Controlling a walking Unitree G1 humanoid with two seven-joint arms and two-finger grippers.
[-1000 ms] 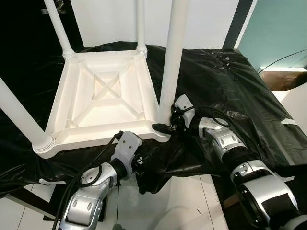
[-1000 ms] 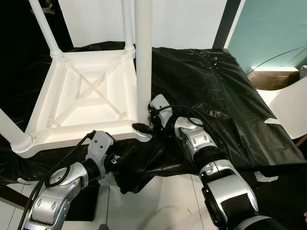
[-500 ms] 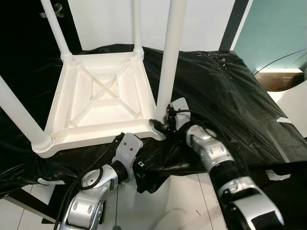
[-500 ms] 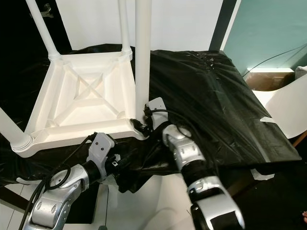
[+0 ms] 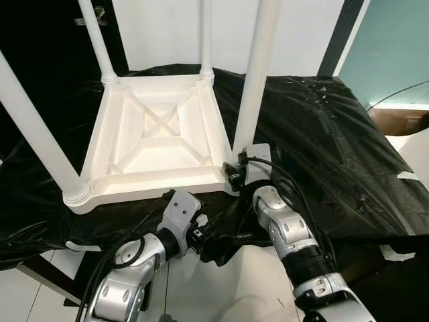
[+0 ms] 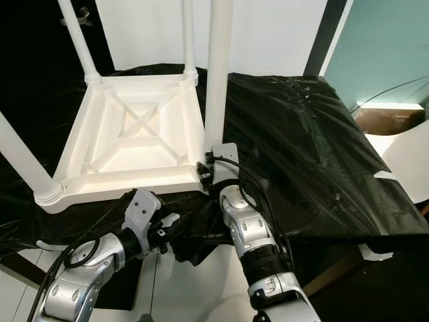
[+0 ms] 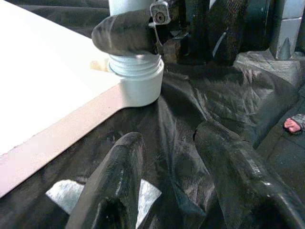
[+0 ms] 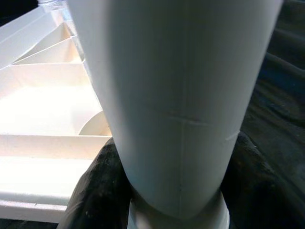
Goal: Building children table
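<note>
1. Children's table (image 5: 157, 134) lies upside down on the black-draped bench (image 5: 322, 141).
2. Right tool (image 5: 236, 176) clamps the upright near-right leg (image 5: 258, 74) at its base (socket end).
3. Left tool (image 7: 167, 191), fingers apart, hovers at seven o'clock.

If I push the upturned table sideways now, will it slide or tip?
Probably slide: the white plastic table lies flat on slick black sheeting. It looks hollow and ribbed, so likely light. The right gripper clasps the near leg; pushing high on the tall legs could tip it.
</note>
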